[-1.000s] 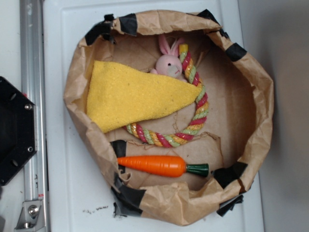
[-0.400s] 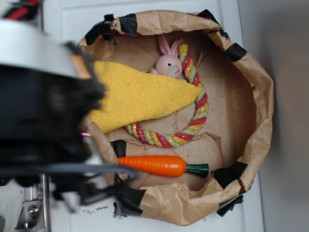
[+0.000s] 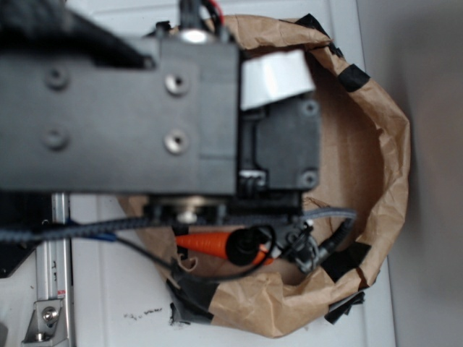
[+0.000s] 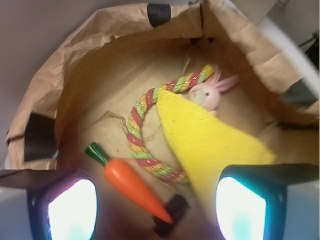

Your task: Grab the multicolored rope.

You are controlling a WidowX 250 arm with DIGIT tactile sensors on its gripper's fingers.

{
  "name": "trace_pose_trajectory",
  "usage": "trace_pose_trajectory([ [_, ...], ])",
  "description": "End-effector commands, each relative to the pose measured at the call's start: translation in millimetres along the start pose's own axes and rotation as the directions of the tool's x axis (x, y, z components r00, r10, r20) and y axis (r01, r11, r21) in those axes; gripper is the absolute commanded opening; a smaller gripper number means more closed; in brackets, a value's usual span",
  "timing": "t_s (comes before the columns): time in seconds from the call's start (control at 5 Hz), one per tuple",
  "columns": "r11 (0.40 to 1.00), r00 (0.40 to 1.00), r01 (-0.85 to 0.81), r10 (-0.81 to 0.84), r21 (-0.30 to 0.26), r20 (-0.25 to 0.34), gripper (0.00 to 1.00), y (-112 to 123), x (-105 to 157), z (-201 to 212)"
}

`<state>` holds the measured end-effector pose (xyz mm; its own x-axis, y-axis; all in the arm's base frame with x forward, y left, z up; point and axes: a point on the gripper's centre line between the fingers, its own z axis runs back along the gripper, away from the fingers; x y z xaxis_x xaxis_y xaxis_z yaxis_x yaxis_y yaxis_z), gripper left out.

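**Arm over the bag, rope lying free inside**

From the exterior view you see mostly the black arm (image 3: 145, 108), which covers the left and middle of the brown paper bag (image 3: 376, 144). Only the bag's right wall, its taped rim and a sliver of the orange carrot (image 3: 199, 243) show beneath the arm and its cables. The rope is hidden in that view.

Turn to the wrist view for the contents. The multicolored rope (image 4: 137, 127) lies flat on the bag floor as a ring of pink-red, yellow and pale green strands. Its right side runs under the yellow cloth (image 4: 210, 137), so you see only the left arc and the top end. The small pink bunny (image 4: 207, 94) sits at the far end of the ring, touching the rope and the cloth's edge. The carrot lies just near and left of the ring, green tip pointing far-left, apart from the rope.

The gripper (image 4: 155, 210) hangs above the near part of the bag with its two fingers (image 4: 70, 205) spread wide at the bottom corners of the wrist view. Nothing is between them.
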<state>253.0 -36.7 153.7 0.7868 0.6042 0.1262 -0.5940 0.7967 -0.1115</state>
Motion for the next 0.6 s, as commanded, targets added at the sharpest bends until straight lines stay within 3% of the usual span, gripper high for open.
trace_pose_trajectory([
  [0.0,0.989,0.989,-0.146,0.146,-0.013,-0.016,1.00,-7,25,-59],
  [0.4,0.990,0.982,-0.144,0.142,-0.003,-0.126,1.00,-19,24,-113],
])
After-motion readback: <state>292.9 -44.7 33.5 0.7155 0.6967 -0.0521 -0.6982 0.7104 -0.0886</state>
